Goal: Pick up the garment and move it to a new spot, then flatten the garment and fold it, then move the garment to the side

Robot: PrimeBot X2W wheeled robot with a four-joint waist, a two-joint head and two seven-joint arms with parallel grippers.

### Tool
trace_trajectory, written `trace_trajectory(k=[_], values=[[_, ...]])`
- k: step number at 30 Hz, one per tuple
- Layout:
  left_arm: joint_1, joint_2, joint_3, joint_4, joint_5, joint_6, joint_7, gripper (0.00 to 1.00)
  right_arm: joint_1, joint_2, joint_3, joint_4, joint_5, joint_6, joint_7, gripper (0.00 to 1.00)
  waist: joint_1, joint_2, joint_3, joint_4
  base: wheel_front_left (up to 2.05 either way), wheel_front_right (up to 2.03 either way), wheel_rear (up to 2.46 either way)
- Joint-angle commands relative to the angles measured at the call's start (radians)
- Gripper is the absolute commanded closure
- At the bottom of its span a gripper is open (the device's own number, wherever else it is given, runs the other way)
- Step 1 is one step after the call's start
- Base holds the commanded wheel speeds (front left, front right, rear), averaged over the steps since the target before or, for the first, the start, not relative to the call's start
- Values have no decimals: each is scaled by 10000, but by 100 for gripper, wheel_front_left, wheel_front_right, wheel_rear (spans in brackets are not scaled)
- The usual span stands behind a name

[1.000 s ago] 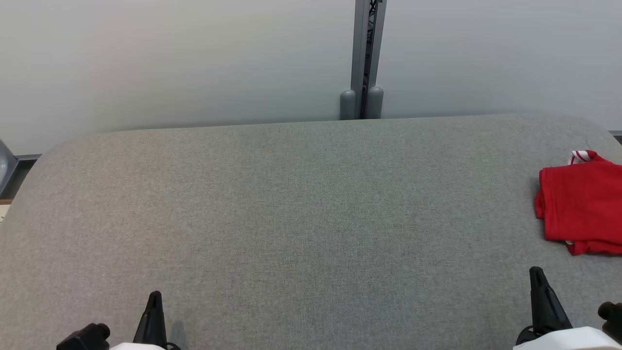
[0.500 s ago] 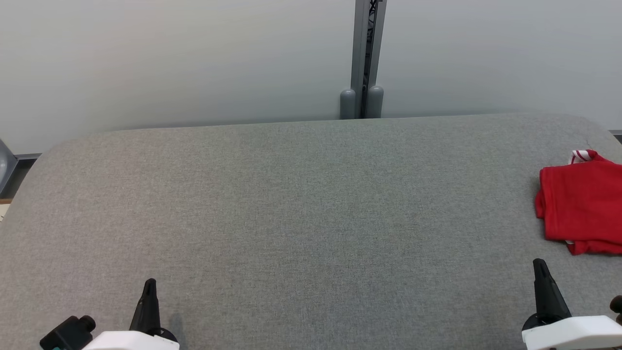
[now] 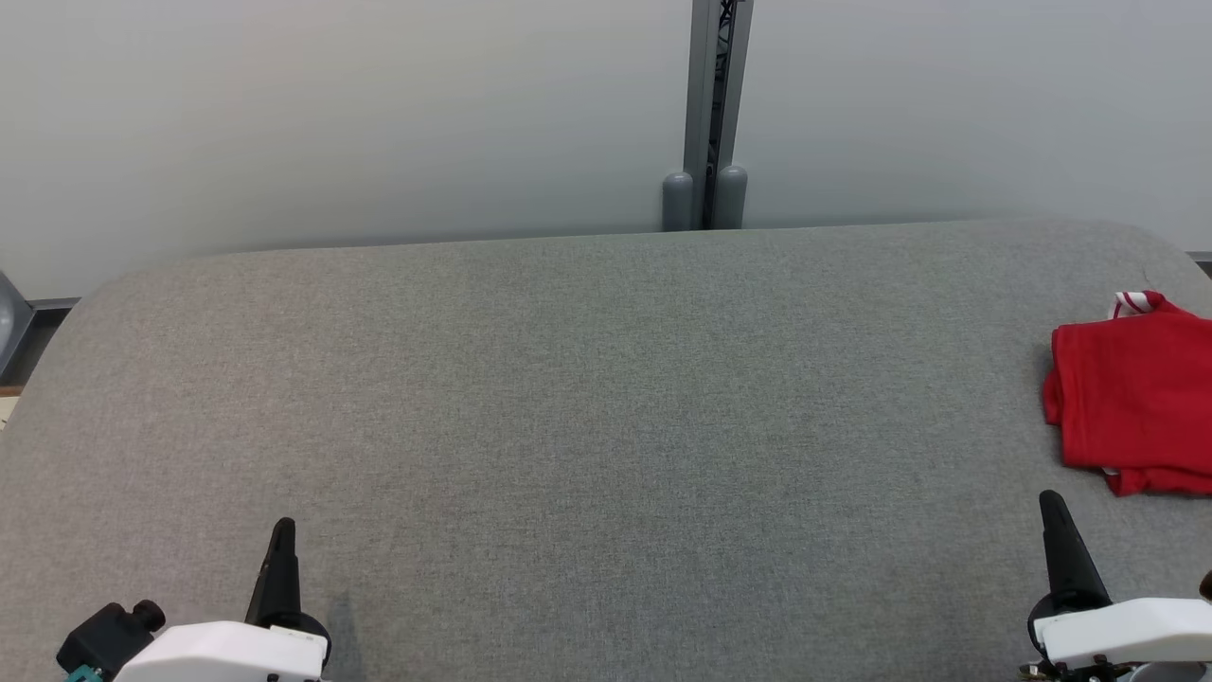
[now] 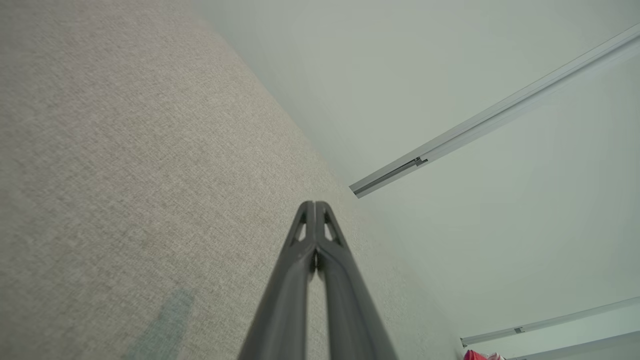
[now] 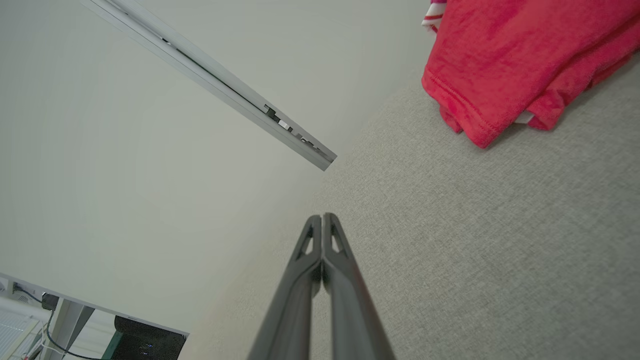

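Note:
A folded red garment (image 3: 1131, 393) with a white-striped trim lies at the far right of the grey fabric table (image 3: 587, 407), partly cut off by the head view's edge. The right wrist view shows the garment (image 5: 520, 60) at its top right. My right gripper (image 3: 1053, 516) stands below the garment near the front edge, fingers pressed together with nothing between them (image 5: 322, 220). My left gripper (image 3: 282, 535) rests at the lower left, far from the garment, also shut and empty (image 4: 315, 206). A sliver of the garment (image 4: 475, 355) peeks in at the left wrist view's bottom edge.
A pale wall runs behind the table, with a grey vertical post (image 3: 715, 114) at its middle. The table's rounded corners fall away at far left and far right. Dark equipment and cables (image 5: 145, 342) sit low in the right wrist view.
Both grippers have crept forward across the table, the left one about as much as the right. The garment has stayed where it was.

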Motion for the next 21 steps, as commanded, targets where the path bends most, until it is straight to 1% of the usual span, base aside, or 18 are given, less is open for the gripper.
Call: trace_trajectory(k=[1, 21], values=[[-351, 61, 81, -156, -384, -76, 82, 100, -281, -104, -39, -48, 422, 1, 115, 100, 0, 0, 3, 0, 0, 0, 0], [-676, 82, 313, -280, -2416, -289, 626, 100, -617, -131, -149, 63, 2644, 1, 663, 100, 0, 0, 30, -1, 0, 0, 0]])
